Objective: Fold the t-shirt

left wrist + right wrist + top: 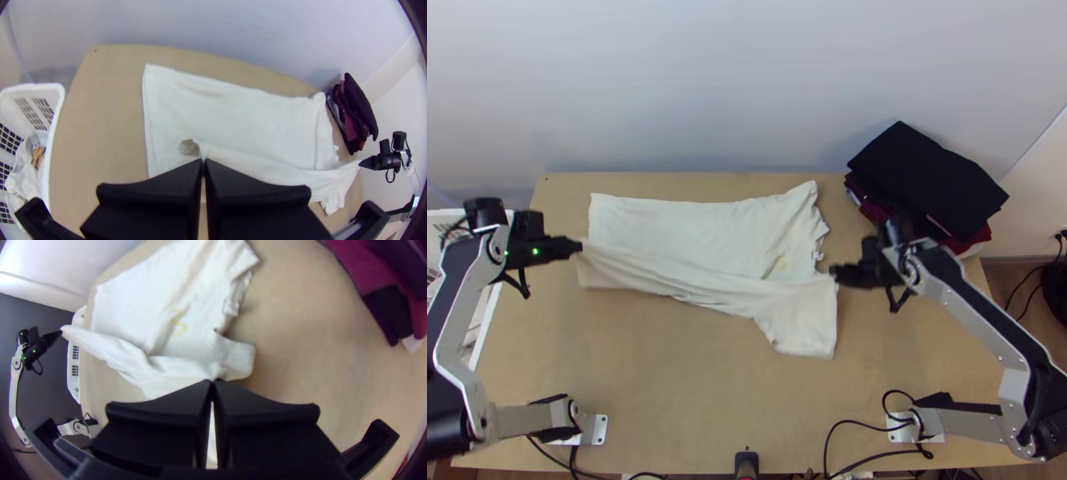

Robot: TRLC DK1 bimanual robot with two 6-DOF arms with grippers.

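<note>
I have the white cloth t-shirt (pixel 683 220) spread across the light wooden worktop (pixel 667 384).
Black left end effector (pixel 579 246) clenches its left side; black right end effector (pixel 833 273) pinches the right, seemingly lifting a gathered layer.

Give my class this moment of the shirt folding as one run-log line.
T-shirt: near part raised, far part on table | left tool: shut on T-shirt | right tool: shut on T-shirt | clothes stack: far right
</note>
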